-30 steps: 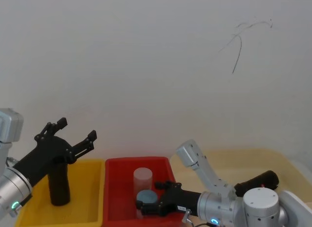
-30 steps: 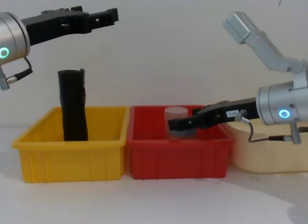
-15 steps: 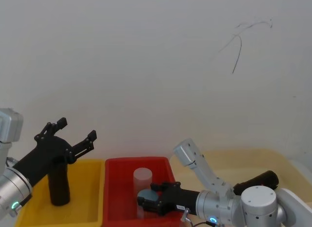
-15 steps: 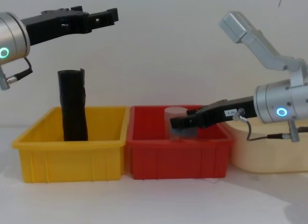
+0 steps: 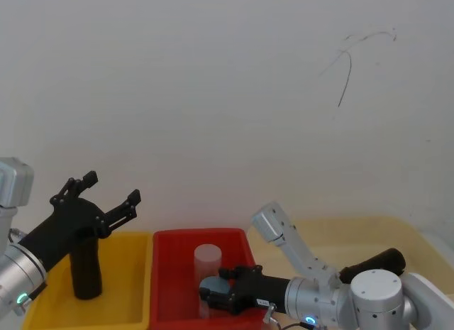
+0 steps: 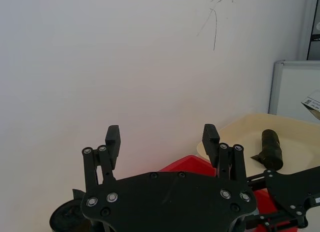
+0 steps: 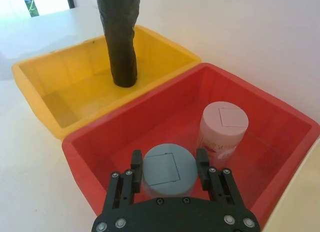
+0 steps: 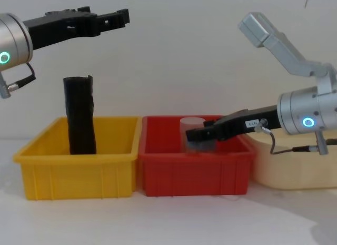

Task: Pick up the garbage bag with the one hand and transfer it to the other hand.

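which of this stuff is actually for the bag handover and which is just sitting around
For the job: garbage bag upright in yellow bin; left gripper above it, jaws open; right gripper reaching into red bin.
Lying about: white bottle, black roll in cream tray.

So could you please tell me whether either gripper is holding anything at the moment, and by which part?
The left gripper is open, holding nothing. The right gripper straddles the grey-blue plastic jar's lid sides; a firm grip cannot be told.
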